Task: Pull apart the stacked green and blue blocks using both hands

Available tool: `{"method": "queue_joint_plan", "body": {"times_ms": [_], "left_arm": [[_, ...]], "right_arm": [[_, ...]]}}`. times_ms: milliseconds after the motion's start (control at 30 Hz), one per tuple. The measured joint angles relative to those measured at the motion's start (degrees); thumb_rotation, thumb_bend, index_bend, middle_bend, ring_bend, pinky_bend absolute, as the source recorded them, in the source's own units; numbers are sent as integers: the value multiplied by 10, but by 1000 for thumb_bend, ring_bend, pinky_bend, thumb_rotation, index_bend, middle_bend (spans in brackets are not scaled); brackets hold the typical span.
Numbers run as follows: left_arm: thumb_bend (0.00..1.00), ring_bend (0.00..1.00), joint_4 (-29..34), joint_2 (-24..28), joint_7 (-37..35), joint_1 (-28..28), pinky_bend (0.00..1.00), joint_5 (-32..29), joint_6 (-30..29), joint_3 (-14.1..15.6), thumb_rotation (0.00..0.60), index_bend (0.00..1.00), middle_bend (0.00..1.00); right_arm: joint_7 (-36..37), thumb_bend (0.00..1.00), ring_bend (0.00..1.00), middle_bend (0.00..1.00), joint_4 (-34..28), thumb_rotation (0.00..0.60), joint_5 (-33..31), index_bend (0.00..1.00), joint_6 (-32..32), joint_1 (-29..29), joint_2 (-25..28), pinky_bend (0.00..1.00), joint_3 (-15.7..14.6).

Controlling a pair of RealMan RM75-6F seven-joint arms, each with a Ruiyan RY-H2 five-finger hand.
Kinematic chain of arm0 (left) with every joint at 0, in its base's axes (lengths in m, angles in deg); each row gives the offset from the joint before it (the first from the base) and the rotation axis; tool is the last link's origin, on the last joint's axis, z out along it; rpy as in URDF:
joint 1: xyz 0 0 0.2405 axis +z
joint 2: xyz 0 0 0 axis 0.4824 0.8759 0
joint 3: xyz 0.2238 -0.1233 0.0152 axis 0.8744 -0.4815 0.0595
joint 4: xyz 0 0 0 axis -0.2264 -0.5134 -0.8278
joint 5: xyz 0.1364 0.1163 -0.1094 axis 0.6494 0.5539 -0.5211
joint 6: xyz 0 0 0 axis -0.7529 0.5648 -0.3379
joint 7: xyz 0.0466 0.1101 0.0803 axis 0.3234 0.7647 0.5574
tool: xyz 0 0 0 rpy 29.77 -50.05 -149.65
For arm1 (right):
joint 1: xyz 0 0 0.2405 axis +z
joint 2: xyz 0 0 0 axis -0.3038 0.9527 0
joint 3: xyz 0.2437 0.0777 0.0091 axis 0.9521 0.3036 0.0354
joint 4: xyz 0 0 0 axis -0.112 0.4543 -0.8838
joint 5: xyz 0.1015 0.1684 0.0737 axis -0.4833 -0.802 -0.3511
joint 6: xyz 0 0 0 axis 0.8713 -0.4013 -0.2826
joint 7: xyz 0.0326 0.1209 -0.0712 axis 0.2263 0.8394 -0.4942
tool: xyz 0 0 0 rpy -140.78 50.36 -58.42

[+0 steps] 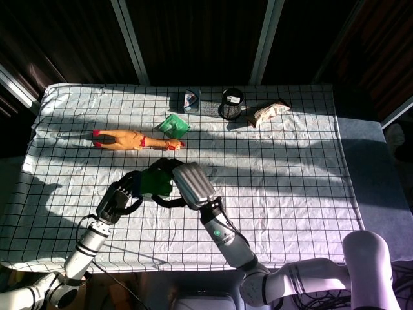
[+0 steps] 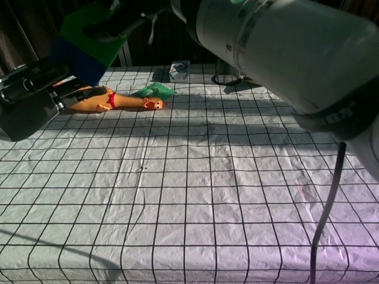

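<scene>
Step in hand: both hands on the stack, separation not yet made. The green block [image 2: 89,26] sits on top of the blue block [image 2: 77,62], the two flush, held in the air above the near-left part of the counter [image 1: 290,161].

Right hand [image 1: 184,184] grips the green block, fingers on its near and far sides. Left hand [image 1: 119,197] reaches in from the left at the level of the blue block, fingers curled against it; it appears to hold it, though the chest view cuts off most of the hand.

Next move, by judgement: firm the lower grip, then draw the hands apart vertically.

Blocks look rigid, plain-faced, saturated colour, seam straight.
</scene>
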Motion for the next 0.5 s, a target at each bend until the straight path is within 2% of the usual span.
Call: {"method": "queue_joint_plan", "body": {"times_ms": [267, 500], "left_arm": [[645, 493, 7, 1, -13, 5, 463, -5, -7, -6, 600, 753, 843], [651, 498, 9, 5, -24, 7, 478, -2, -9, -6, 600, 756, 846]], "right_arm": [[13, 340, 621, 705, 2, 600, 0, 962, 0, -5, 3, 647, 4], [26, 340, 621, 705, 1, 600, 1, 962, 2, -7, 5, 647, 8]]}}
